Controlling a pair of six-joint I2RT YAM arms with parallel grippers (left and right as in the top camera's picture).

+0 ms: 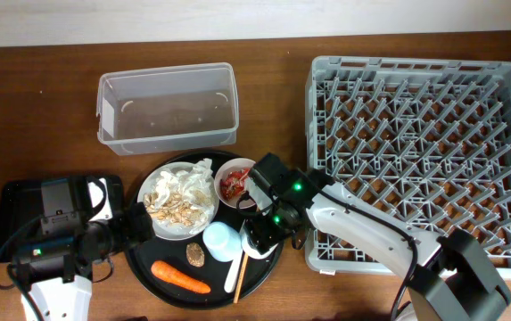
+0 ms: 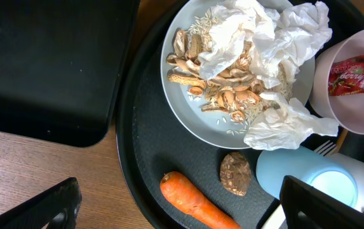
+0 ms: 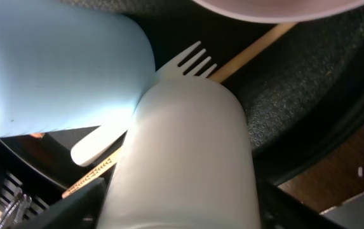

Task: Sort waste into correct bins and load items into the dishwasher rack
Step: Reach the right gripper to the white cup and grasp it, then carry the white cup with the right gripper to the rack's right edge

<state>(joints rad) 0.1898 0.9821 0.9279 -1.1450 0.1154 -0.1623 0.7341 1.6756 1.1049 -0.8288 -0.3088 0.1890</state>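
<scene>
My right gripper [image 1: 264, 234] straddles the white cup [image 3: 182, 146] on the round black tray [image 3: 302, 108], with my fingers [image 3: 80, 207] close against its sides; whether they pinch yet I cannot tell. The cup touches the light blue cup [image 3: 61, 63] and overlies the fork [image 3: 185, 62], so I should squeeze firmly and lift straight up before swinging to the dishwasher rack [image 1: 398, 64]. My left gripper [image 2: 188, 207] hangs wide, empty.

White cup [image 3: 182, 159] beside light blue cup [image 3: 61, 63]
</scene>
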